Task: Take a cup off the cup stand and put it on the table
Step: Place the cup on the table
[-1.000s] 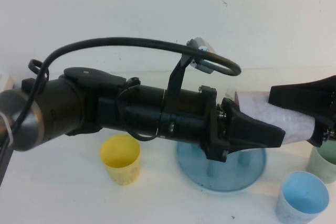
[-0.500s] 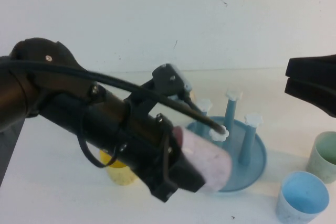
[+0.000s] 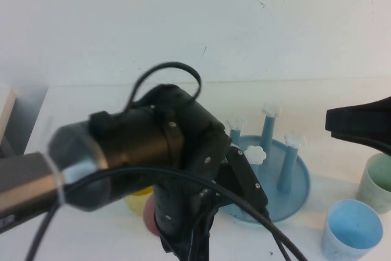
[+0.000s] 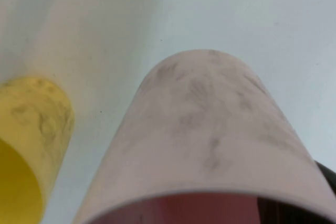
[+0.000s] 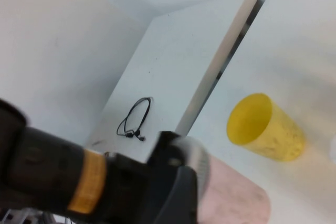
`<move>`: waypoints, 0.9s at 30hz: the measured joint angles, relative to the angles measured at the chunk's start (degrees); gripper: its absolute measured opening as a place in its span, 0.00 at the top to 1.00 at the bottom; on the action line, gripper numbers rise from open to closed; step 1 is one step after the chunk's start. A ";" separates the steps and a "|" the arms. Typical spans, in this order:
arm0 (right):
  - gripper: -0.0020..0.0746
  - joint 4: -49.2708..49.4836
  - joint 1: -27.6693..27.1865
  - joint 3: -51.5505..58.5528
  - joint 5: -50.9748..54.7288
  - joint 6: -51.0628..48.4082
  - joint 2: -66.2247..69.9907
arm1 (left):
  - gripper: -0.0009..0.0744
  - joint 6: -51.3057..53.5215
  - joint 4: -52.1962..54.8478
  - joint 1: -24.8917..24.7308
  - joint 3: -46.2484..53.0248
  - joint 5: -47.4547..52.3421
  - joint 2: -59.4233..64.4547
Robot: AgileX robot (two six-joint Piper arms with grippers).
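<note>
The pale pink cup [image 4: 210,129] is held in my left gripper [image 3: 177,236], which is shut on it and points down at the table [image 3: 91,108], in front of the yellow cup. In the high view only a sliver of the cup [image 3: 148,217] shows beside the arm. It also shows in the right wrist view [image 5: 231,198]. The blue cup stand [image 3: 299,191] stands to the right with its white-capped pegs bare. My right gripper [image 3: 333,121] hovers at the right edge above the stand's level, open and empty.
A yellow cup [image 4: 26,145] stands right beside the pink cup, mostly hidden by the left arm in the high view. A light blue cup [image 3: 351,230] and a pale green cup [image 3: 379,181] stand at the right front. A cable [image 5: 135,119] lies on a far surface.
My left arm has swung away from the stand and tipped downward, carrying the pink cup low beside the yellow cup. My right gripper has stayed open and drifted slightly lower.
</note>
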 joint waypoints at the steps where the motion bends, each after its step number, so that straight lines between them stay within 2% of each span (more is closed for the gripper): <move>1: 0.07 -0.28 0.00 0.00 0.00 0.00 0.00 | 0.96 -0.15 0.85 -0.24 0.00 -0.26 1.75; 10: 0.07 -2.01 0.00 0.00 0.00 0.00 0.00 | 0.96 -0.27 6.82 -0.23 0.00 -4.58 11.74; 21: 0.07 -3.88 0.00 0.00 0.00 0.00 0.00 | 0.95 0.98 9.07 -0.23 -0.22 -9.03 13.49; 24: 0.07 -4.58 0.00 0.00 0.00 0.00 0.00 | 0.86 1.23 8.97 -0.23 -0.22 -10.24 13.63; 27: 0.07 -4.79 0.00 0.00 0.00 0.00 0.00 | 0.68 1.23 8.97 -0.23 -0.22 -10.85 13.72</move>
